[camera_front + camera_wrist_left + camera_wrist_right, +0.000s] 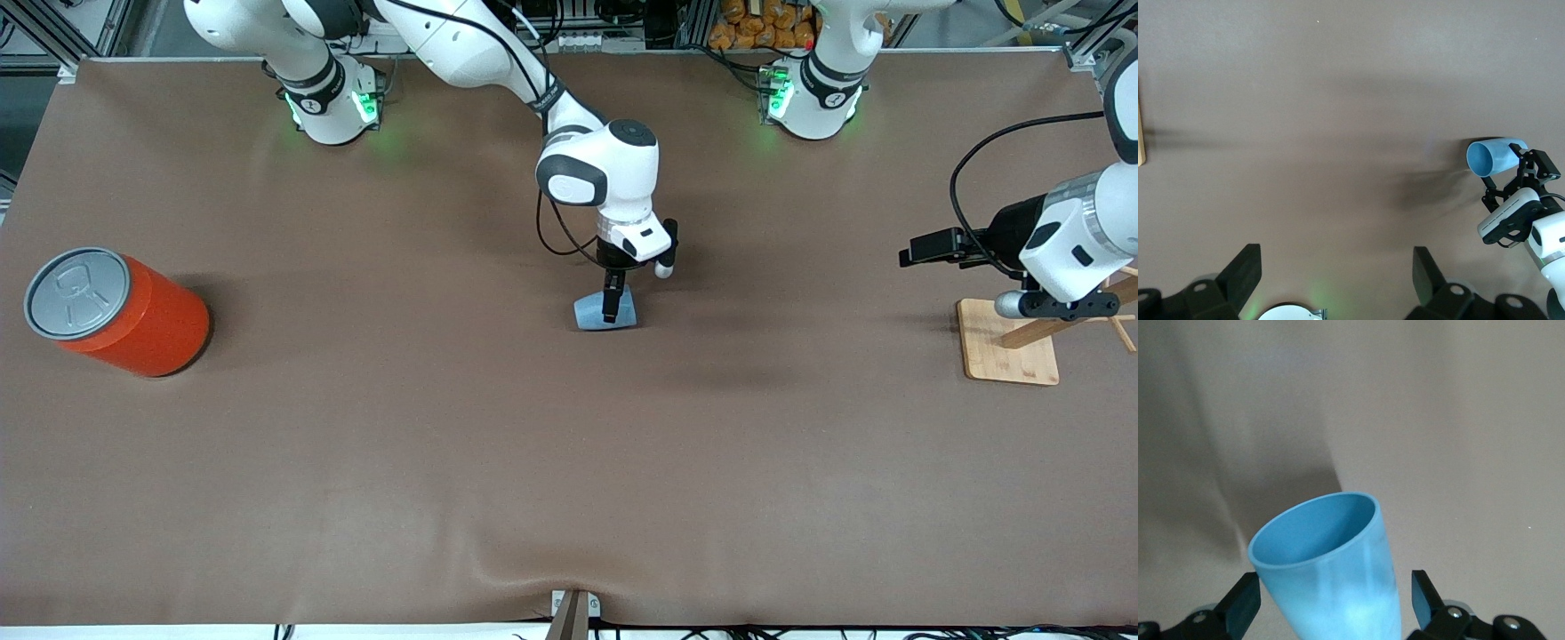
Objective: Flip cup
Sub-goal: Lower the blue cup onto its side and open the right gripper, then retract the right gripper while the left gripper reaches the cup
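**Mara:** Seen from the front camera, where does the cup (594, 312) sit?

**Joel:** Near the middle of the brown cloth-covered table (444, 462), lying on its side, with the right gripper (613, 307) down on it. A dark finger (612, 300) crosses its wall. It is small, light blue, matte and tapered, with no handle.

**Mara:** And the rest of that view?

**Joel:** A big orange-red can (120, 313) with a grey pull-tab lid stands toward the right arm's end. The left gripper (920, 249) waits in the air beside a pale wooden stand (1009, 351) with a flat square base and slanted sticks, toward the left arm's end.

**Mara:** Left wrist view?

**Joel:** The left gripper's (1337, 267) two black fingers stand wide apart over bare cloth. Farther off the cup (1491, 157) lies with its round mouth facing this camera, so its long axis runs along the table toward the left arm's end. The right gripper (1519, 175) sits over its narrow end.

**Mara:** Right wrist view?

**Joel:** The cup (1338, 587) fills the lower frame, smooth plastic, deeper blue inside, open mouth pointing away from the wrist. The right gripper's (1337, 603) fingers flank it on both sides, close against its wall; I cannot tell whether they press it.
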Motion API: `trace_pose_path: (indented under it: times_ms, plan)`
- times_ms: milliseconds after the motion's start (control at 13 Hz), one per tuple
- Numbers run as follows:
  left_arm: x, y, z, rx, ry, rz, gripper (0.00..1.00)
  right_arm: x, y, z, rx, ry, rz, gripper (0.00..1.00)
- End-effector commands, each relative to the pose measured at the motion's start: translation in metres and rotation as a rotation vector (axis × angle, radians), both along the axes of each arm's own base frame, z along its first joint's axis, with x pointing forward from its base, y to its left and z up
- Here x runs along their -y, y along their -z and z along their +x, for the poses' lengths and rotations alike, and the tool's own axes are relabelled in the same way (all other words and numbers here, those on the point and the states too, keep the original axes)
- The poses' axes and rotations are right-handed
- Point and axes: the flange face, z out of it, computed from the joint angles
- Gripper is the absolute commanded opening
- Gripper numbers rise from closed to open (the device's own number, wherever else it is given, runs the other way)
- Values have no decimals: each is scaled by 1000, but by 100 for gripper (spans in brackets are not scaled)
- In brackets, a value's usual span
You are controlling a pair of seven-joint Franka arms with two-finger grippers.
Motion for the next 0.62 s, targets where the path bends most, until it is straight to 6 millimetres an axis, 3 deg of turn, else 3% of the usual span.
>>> trace_pose_path:
  times_ms: [0, 386, 540]
  plan:
    - [0, -3, 3, -4, -10, -19, 100, 1, -29, 3, -33, 83, 12, 100]
    - [5, -2, 3, -7, -15, -51, 100, 13, -91, 14, -122, 229, 37, 100]
    - [13, 14, 8, -30, -30, -117, 100, 37, -125, 36, -145, 304, 43, 100]
